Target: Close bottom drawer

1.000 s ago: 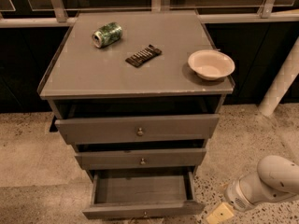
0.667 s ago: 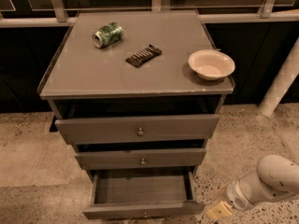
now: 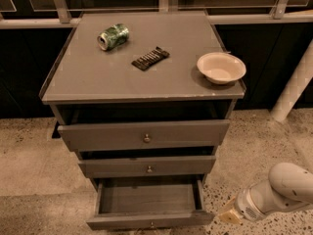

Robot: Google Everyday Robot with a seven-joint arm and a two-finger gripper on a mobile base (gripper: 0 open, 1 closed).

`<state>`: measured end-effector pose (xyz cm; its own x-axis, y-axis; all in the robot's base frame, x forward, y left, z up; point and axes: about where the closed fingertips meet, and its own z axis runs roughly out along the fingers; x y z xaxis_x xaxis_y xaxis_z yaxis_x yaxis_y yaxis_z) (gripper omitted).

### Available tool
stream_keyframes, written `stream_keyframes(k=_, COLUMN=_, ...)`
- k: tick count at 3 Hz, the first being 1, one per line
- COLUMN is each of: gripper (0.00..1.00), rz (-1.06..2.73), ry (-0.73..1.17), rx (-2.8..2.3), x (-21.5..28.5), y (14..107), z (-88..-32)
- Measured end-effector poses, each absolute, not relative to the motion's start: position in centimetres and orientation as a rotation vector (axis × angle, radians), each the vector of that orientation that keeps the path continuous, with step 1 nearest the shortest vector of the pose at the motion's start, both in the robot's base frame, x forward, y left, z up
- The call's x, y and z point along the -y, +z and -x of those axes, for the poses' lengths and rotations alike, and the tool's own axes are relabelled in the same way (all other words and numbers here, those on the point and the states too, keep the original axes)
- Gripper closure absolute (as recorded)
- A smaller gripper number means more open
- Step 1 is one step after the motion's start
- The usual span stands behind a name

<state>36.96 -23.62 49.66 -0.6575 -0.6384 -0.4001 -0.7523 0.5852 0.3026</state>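
Whether our gripper is open or closed, we cannot tell. It hangs low at the near right, just beside the right front corner of the bottom drawer, which stands pulled well out toward us. Above, on the cabinet top, lie a green can, a dark packet and a bowl.

End effector low at R, just beside btm drawer front R corner.
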Motion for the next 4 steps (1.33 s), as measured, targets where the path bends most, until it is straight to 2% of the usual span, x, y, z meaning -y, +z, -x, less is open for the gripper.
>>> stream_keyframes(k=1, gripper=1.0, rz=1.149, ry=0.663, rx=-2.568, x=23.6, y=49.7, z=-37.0)
stream_keyframes(k=2, gripper=1.0, rz=1.115, ry=0.696, rx=-2.552, x=24.0, y=48.5, z=-37.2)
stream_keyframes(k=4, gripper=1.0, rz=1.0, ry=0.824, rx=-2.513, x=25.7, y=40.0, z=-40.7)
